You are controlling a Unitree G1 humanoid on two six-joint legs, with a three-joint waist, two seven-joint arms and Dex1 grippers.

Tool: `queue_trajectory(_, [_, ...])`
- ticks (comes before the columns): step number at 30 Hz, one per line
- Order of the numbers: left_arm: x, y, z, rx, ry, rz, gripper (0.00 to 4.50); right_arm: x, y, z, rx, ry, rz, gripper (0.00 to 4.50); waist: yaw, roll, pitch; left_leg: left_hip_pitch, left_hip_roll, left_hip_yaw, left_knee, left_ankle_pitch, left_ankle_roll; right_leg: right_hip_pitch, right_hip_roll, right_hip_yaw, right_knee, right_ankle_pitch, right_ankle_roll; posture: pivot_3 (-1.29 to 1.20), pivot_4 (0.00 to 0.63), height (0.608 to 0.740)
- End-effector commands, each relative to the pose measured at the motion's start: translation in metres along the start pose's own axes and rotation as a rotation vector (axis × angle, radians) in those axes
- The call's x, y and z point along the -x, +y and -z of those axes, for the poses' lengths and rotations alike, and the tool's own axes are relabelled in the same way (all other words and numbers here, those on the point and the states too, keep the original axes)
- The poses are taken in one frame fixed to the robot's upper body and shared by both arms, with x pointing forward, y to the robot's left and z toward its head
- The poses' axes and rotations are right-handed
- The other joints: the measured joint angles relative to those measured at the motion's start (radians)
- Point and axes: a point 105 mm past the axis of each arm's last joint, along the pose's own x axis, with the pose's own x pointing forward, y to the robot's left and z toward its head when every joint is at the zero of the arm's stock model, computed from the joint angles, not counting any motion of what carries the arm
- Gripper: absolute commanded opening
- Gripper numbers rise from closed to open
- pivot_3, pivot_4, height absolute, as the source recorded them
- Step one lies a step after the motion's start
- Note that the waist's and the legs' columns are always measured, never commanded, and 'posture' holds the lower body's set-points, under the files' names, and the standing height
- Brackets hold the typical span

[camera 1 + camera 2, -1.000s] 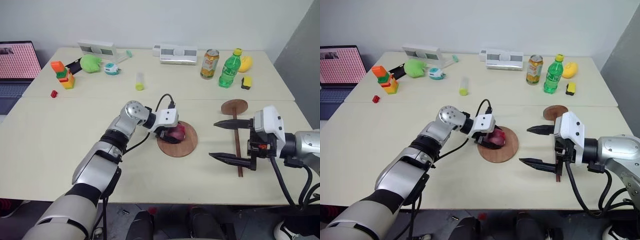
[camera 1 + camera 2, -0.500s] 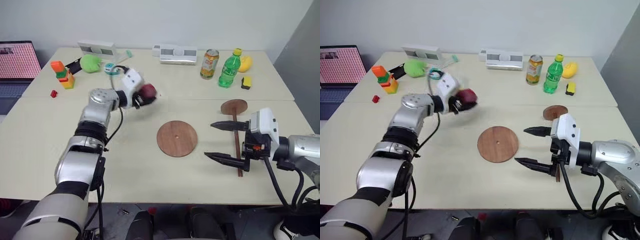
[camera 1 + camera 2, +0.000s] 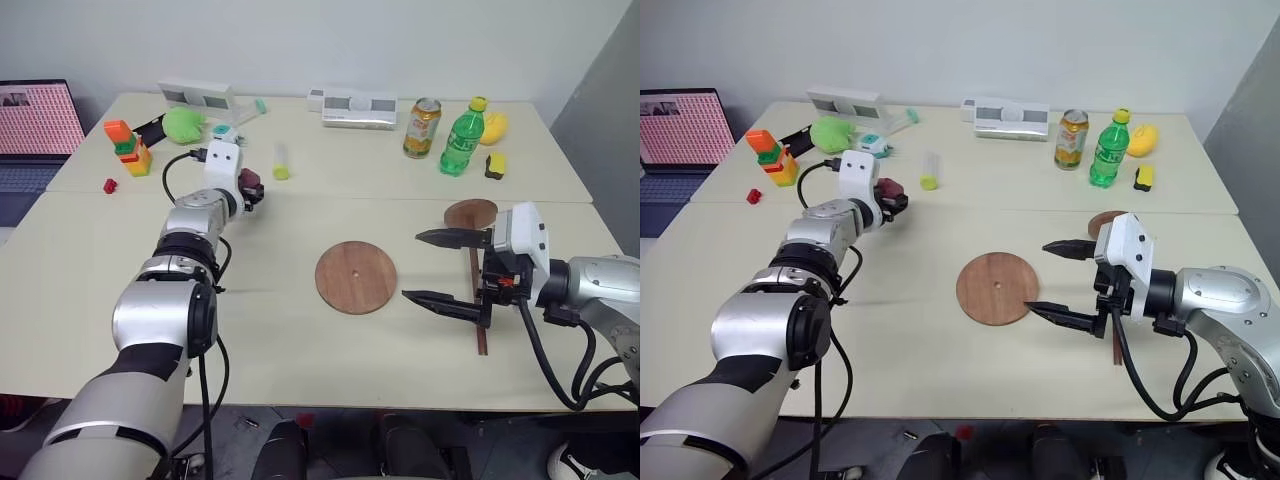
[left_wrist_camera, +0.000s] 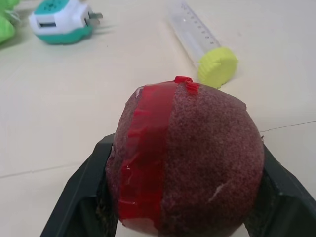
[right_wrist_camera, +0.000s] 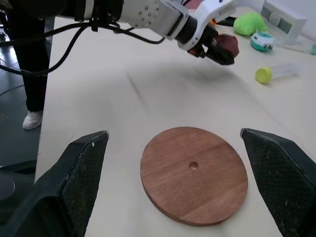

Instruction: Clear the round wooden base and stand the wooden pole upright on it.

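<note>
The round wooden base (image 3: 355,277) lies flat and bare mid-table, small hole at its centre, while the wooden pole (image 3: 478,306) lies flat to its right, dark disc cap at the far end.

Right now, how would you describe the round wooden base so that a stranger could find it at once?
Look at the near table, in front of the robot. Near its middle, beside the open right gripper, lies the round wooden base, flat and reddish-brown. Unlike the darker disc further right, it has a small centre hole and no rod.
</note>
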Motion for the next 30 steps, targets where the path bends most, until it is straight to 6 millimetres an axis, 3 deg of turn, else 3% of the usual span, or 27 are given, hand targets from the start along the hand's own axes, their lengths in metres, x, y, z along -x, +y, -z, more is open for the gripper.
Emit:
queue_trajectory(1, [0.001,0.001,-0.014,0.041,-0.049,-0.019,4.08,0.003,-0.001,-0.006,0.044,-0.004,0.021,4.5,0.0,0.0,0.0,0.0,0.0,0.0,0.0,0.0,0.0,0.0,0.0,0.0,0.0,0.0,0.0,0.0,0.15,0.74])
queue_trajectory(3, [0.0,0.002,-0.012,0.051,-0.045,-0.021,4.47,0.004,0.0,-0.007,0.046,-0.001,0.025,4.5,-0.001,0.0,0.0,0.0,0.0,0.0,0.0,0.0,0.0,-0.001,0.0,0.0,0.001,0.0,0.0,0.0,0.15,0.74])
queue_trajectory(10, [0.004,0.013,-0.012,0.002,-0.05,-0.04,4.47,0.005,0.0,-0.007,0.039,0.001,0.037,4.5,-0.001,0.0,0.0,0.0,0.0,0.001,0.0,0.0,0.0,-0.001,0.0,0.001,0.001,0.0,0.0,0.0,0.15,0.74])
queue_trajectory(14, [0.01,0.02,-0.037,-0.079,-0.107,-0.035,4.47,0.005,0.002,-0.005,0.029,0.0,0.036,4.5,-0.002,0.0,0.0,0.0,0.0,0.001,0.0,0.0,0.0,-0.001,0.0,0.001,0.001,0.0,0.0,0.0,0.15,0.74])
queue_trajectory(16, [0.016,0.019,-0.061,-0.123,-0.168,0.006,4.47,0.005,0.003,-0.005,0.022,-0.001,0.034,4.5,-0.001,0.0,0.0,0.0,0.0,0.001,0.0,0.0,0.0,-0.001,0.0,0.001,0.001,0.0,0.0,0.0,0.15,0.74])
queue_trajectory(19, [0.029,0.012,-0.092,-0.194,-0.235,0.105,4.47,0.006,0.002,-0.005,0.006,-0.011,0.043,4.5,-0.001,0.0,0.0,-0.001,0.0,0.001,0.0,0.0,0.0,-0.001,0.0,0.001,0.001,0.0,0.0,0.0,0.15,0.74])
queue_trajectory(24, [0.051,-0.005,-0.109,-0.296,-0.279,0.295,4.47,0.011,-0.006,-0.006,-0.043,-0.013,0.074,4.5,-0.001,0.0,0.0,-0.001,0.0,0.001,0.0,0.0,0.0,-0.001,0.0,0.001,0.001,0.0,0.0,0.0,0.15,0.74])
queue_trajectory(27, [0.072,-0.027,-0.106,-0.387,-0.28,0.531,4.47,0.015,-0.028,0.0,-0.106,0.062,0.173,4.5,-0.006,0.0,0.0,0.0,0.001,0.002,0.0,0.0,-0.001,-0.001,0.0,0.002,0.001,0.0,0.0,0.0,0.15,0.74])
queue_trajectory(30, [0.1,-0.04,-0.087,-0.524,-0.285,0.774,4.47,0.023,-0.054,0.008,-0.187,0.192,0.291,4.5,-0.016,0.001,0.0,0.001,0.002,0.003,0.0,0.001,-0.001,-0.002,0.001,0.003,0.002,0.0,0.0,0.0,0.15,0.74])
